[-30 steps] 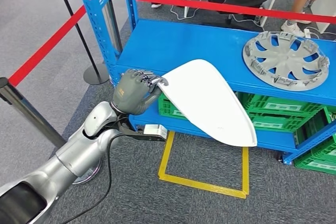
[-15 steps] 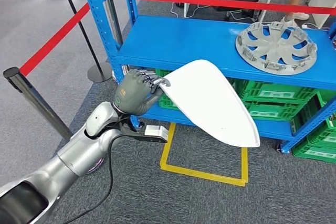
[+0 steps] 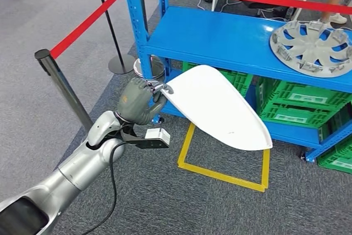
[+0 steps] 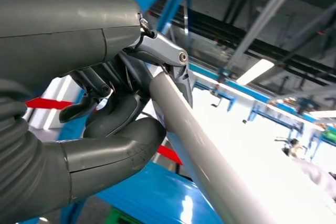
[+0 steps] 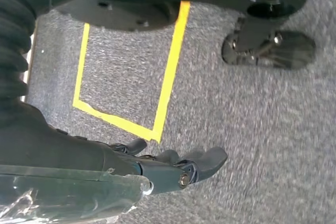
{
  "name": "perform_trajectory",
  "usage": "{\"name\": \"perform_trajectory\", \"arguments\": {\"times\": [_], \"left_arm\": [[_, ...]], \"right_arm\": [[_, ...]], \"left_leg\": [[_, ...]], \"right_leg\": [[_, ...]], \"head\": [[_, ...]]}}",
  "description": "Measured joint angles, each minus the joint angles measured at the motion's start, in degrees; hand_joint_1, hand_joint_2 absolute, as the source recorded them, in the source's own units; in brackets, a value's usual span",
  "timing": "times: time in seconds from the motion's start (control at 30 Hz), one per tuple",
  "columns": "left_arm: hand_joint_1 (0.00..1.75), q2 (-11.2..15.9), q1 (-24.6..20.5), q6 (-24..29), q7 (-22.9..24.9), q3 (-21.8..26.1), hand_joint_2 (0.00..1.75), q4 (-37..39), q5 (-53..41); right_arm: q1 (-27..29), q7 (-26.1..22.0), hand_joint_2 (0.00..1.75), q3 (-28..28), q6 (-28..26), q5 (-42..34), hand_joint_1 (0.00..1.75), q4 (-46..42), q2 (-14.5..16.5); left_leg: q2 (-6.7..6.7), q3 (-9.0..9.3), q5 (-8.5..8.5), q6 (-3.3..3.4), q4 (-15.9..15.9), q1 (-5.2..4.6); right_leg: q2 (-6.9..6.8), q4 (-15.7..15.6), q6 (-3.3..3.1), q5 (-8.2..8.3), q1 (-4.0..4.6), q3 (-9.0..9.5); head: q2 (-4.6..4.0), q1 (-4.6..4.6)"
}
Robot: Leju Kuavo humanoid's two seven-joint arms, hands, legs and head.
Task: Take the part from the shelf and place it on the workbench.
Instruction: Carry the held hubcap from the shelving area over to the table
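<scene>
Left robot hand grips white part's near edge.

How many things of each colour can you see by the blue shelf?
White: 1, the white panel held by the left robot hand
Silver: 1, the hubcap on the shelf
Green: at least 3 crates, some cut off
Red: 2 barrier belts
Total: at least 7

Large white curved panel is held in front of the blue metal shelf, overlapping its front edge. Blue upright post and red barrier tape are crowding the left. Grey carpet near the yellow floor marking is lying open.
</scene>
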Motion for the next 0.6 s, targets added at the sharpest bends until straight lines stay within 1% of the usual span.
{"name": "perform_trajectory", "arguments": {"times": [0.03, 0.07, 0.1, 0.13, 0.17, 0.2, 0.23, 0.27, 0.3, 0.33, 0.37, 0.43, 0.47, 0.5, 0.53, 0.57, 0.6], "left_arm": [[1.75, -0.1, 0.1, -0.2, 0.2, 0.1, 1.75, 0.0, 0.1], [1.75, -0.3, 0.1, -0.4, 0.3, 0.1, 1.75, 0.0, 0.2], [1.75, -0.4, 0.2, -0.8, 0.3, 0.1, 1.75, 0.1, 0.5], [1.75, -0.4, 0.4, -1.1, 0.3, 0.1, 1.75, 0.1, 0.7], [1.75, -0.5, 0.5, -1.5, 0.1, 0.2, 1.75, 0.2, 1.1], [1.75, -0.5, 0.6, -1.7, -0.2, 0.3, 1.75, 0.2, 1.5], [1.75, -0.5, 0.6, -1.8, -0.6, 0.5, 1.75, 0.3, 1.9], [1.75, -0.5, 0.7, -1.6, -1.1, 0.7, 1.75, 0.3, 2.2], [1.75, -0.5, 0.6, -1.3, -1.6, 0.9, 1.75, 0.3, 2.4], [1.75, -0.5, 0.6, -0.9, -2.0, 1.1, 1.75, 0.3, 2.5], [1.75, -0.5, 0.6, -0.6, -2.2, 1.3, 1.75, 0.3, 2.5], [1.75, -0.4, 0.8, -0.4, -2.3, 1.7, 1.75, 0.3, 2.6], [1.75, -0.4, 0.9, -0.4, -2.2, 1.9, 1.75, 0.3, 2.7], [1.75, -0.3, 1.0, -0.5, -2.1, 2.2, 1.75, 0.3, 2.9], [1.75, -0.3, 1.0, -0.6, -2.0, 2.4, 1.75, 0.3, 3.0], [1.75, -0.3, 1.0, -0.7, -1.9, 2.5, 1.75, 0.3, 3.2], [1.75, -0.3, 1.0, -1.0, -1.8, 2.5, 1.75, 0.3, 3.3]], "right_arm": [[0.0, 0.0, 1.75, 0.0, 0.1, 0.0, 0.0, 0.0, 0.0], [-0.1, 0.1, 1.75, 0.0, 0.2, -0.1, 0.0, 0.0, 0.0], [-0.3, 0.1, 1.75, 0.0, 0.3, -0.1, 0.0, 0.0, 0.0], [-0.5, 0.2, 1.75, 0.0, 0.4, -0.1, 0.0, 0.0, 0.0], [-0.6, 0.2, 1.75, 0.0, 0.5, -0.1, 0.0, 0.0, 0.0], [-0.6, 0.3, 1.75, 0.0, 0.6, 0.0, 0.0, 0.0, 0.0], [-0.5, 0.3, 1.75, 0.0, 0.7, 0.1, 0.0, 0.0, 0.0], [-0.4, 0.4, 1.75, 0.0, 0.7, 0.1, 0.0, 0.0, 0.0], [-0.3, 0.5, 1.75, 0.0, 0.7, 0.2, 0.0, 0.0, 0.0], [-0.1, 0.6, 1.75, 0.0, 0.8, 0.2, 0.0, 0.0, 0.0], [-0.1, 0.6, 1.75, 0.0, 0.8, 0.3, 0.0, 0.0, 0.0], [0.0, 0.6, 1.75, 0.0, 0.8, 0.2, 0.0, 0.0, 0.1], [0.0, 0.6, 1.75, 0.0, 0.8, 0.2, 0.0, 0.0, 0.1], [0.0, 0.6, 1.75, 0.0, 0.9, 0.2, 0.0, 0.0, 0.2], [0.0, 0.6, 1.75, 0.0, 0.9, 0.2, 0.0, 0.0, 0.3], [0.0, 0.6, 1.75, 0.0, 0.9, 0.2, 0.0, 0.0, 0.3], [0.1, 0.6, 1.75, 0.0, 0.8, 0.2, 0.0, 0.0, 0.3]], "left_leg": [[-0.46, -0.22, 0.32, 0.31, -0.1, 0.12], [-0.94, -0.5, 0.55, 0.49, -0.1, 0.12], [-1.43, -0.75, 0.79, 0.6, 0.0, 0.1], [-1.93, -0.97, 0.99, 0.6, 0.0, 0.09], [-2.52, -1.14, 1.18, 0.54, 0.0, 0.09], [-3.19, -1.26, 1.36, 0.42, 0.0, 0.12], [-3.9, -1.33, 1.51, 0.27, 0.0, 0.17], [-4.58, -1.4, 1.64, 0.07, 0.1, 0.22], [-5.22, -1.64, 1.76, -0.17, 0.2, 0.22], [-5.77, -1.98, 1.96, -0.46, 0.4, 0.26], [-6.23, -2.39, 2.17, -0.8, 0.5, 0.33], [-7.12, -3.08, 2.6, -1.52, 0.5, 0.59], [-6.82, -3.4, 2.4, -1.83, 0.8, 0.6], [-5.98, -4.07, 1.62, -2.12, 1.9, 0.58], [-4.82, -5.24, 0.22, -2.38, 4.1, 0.52], [-3.44, -6.95, -1.64, -2.62, 7.6, 0.47], [-2.64, -8.92, -3.43, -2.82, 11.6, 0.51]], "right_leg": [[0.98, 2.8, 0.25, -1.8, -0.04, -1.14], [1.84, 6.5, 0.43, -3.95, -0.03, -2.52], [2.24, 10.4, 0.53, -5.84, -0.01, -3.98], [2.39, 13.3, 0.58, -6.93, 0.0, -4.94], [2.47, 14.2, 0.56, -6.95, 0.0, -4.98], [2.59, 12.8, 0.51, -5.94, -0.03, -3.87], [3.0, 9.3, 0.46, -4.19, -0.11, -1.76], [4.06, 5.2, 0.36, -2.77, -0.26, 0.61], [5.17, 1.5, 0.24, -1.85, -0.46, 2.69], [6.08, -0.9, 0.11, -1.48, -0.56, 3.94], [6.6, -1.8, -0.1, -1.67, -0.56, 4.33], [5.88, -1.9, -0.7, -1.49, -0.43, 4.12], [5.36, -2.0, -1.08, -1.32, -0.44, 4.06], [4.8, -2.2, -1.45, -1.14, -0.51, 4.04], [4.14, -2.4, -1.77, -0.99, -0.59, 4.04], [3.47, -2.4, -1.94, -0.93, -0.52, 4.0], [2.77, -2.5, -2.04, -0.91, -0.49, 3.94]], "head": [[0.0, 0.04], [0.0, 0.11], [0.0, 0.14], [0.0, 0.13], [0.0, 0.14], [0.0, 0.14], [0.0, 0.14], [0.0, 0.15], [0.0, 0.13], [0.0, 0.09], [0.0, 0.08], [0.0, 0.04], [0.0, 0.0], [0.0, -0.21], [0.0, -0.42], [0.0, -0.64], [0.0, -0.8]]}}
